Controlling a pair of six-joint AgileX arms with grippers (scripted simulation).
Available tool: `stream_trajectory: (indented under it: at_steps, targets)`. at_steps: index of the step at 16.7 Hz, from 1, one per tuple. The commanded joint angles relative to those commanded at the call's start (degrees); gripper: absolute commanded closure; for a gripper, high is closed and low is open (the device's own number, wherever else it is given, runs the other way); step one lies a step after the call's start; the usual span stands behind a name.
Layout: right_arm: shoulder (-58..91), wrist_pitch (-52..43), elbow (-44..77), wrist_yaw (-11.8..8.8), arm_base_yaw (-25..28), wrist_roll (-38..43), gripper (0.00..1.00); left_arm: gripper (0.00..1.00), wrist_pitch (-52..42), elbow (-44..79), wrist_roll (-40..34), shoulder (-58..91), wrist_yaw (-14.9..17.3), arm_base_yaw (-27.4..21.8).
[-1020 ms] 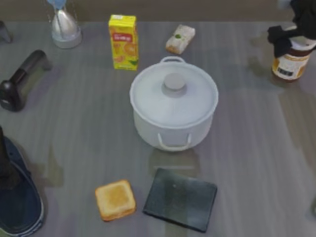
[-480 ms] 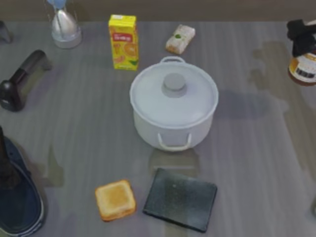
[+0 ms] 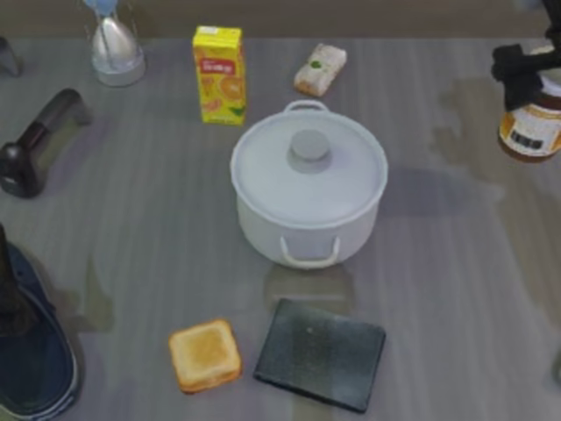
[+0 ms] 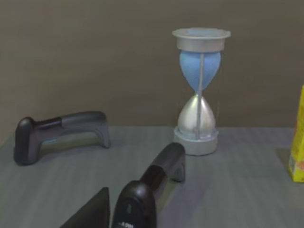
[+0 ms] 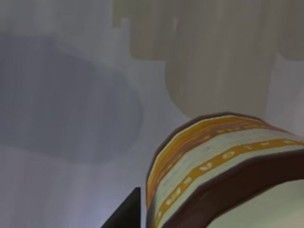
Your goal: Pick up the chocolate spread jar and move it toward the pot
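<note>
The chocolate spread jar (image 3: pixel 531 130), dark brown with an orange-and-white barcode label, hangs above the table at the far right, and its shadow lies on the table below. My right gripper (image 3: pixel 524 74) is shut on its upper part from above. The right wrist view shows the jar's label (image 5: pixel 223 161) close up beside one dark fingertip (image 5: pixel 127 213). The large white-grey pot (image 3: pixel 308 180), with its knobbed lid and loop handles, stands at the table's middle, well left of the jar. My left gripper (image 3: pixel 7 267) is parked at the left edge.
A yellow juice carton (image 3: pixel 219 74), a wrapped snack (image 3: pixel 320 68) and an hourglass (image 3: pixel 114 44) stand along the back. A black scanner (image 3: pixel 39 140) lies at the left. Toast (image 3: pixel 204 353) and a dark slab (image 3: pixel 320 353) lie in front of the pot.
My right gripper lifted the jar and carried it right and nearer; over the last half second it shifted slightly left, toward the pot. The left arm stayed still.
</note>
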Motion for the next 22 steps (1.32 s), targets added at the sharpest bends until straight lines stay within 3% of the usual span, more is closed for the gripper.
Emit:
stream_trajectory:
  at_steps: [6, 9, 15, 22]
  targets:
    - [-3.99, 8.03, -12.65, 5.21, 8.85, 18.33, 1.00, 0.00, 0.00, 0.00, 0.00, 0.00, 0.00, 0.00]
    - [-5.51, 10.93, -17.22, 7.10, 12.10, 23.59, 1.00, 0.00, 0.00, 0.00, 0.00, 0.00, 0.00, 0.00]
    - [-5.35, 11.36, -17.75, 7.15, 12.30, 24.16, 1.00, 0.00, 0.00, 0.00, 0.00, 0.00, 0.00, 0.00]
    - [-1.43, 20.06, -22.27, 7.25, 12.22, 23.97, 1.00, 0.00, 0.00, 0.00, 0.00, 0.00, 0.00, 0.00]
